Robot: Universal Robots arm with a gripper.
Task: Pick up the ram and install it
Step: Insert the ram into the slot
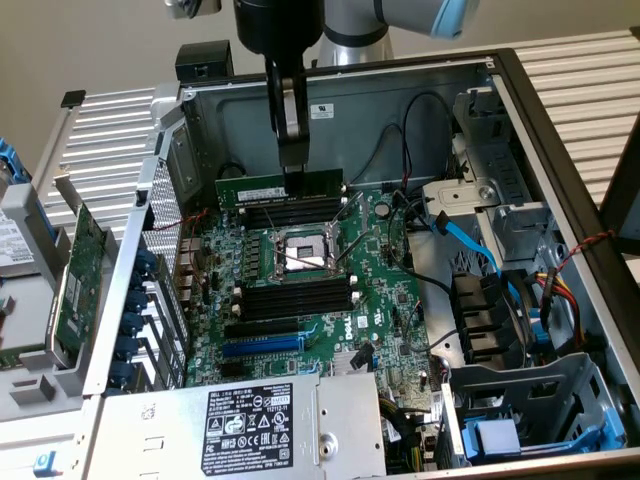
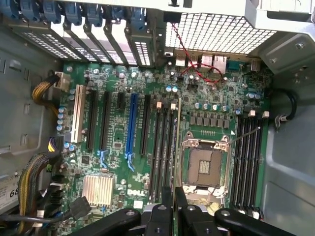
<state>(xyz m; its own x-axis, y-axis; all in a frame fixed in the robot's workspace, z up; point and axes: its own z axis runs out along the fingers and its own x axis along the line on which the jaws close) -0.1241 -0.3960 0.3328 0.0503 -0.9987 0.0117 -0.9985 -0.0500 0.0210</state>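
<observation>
Green ram (image 1: 250, 188) clamped upright on its long edge between the fingers of the gripper (image 1: 295, 180), hanging just above the black slots (image 1: 290, 212) beside the processor socket (image 1: 300, 252), not yet seated. Looks like the install step, pickup already done. Calls for a board edge exactly in line with one slot.

Gripper (image 2: 174, 197) pinches what looks like the ram (image 2: 177, 142), edge-on above the motherboard (image 2: 113, 142)
</observation>
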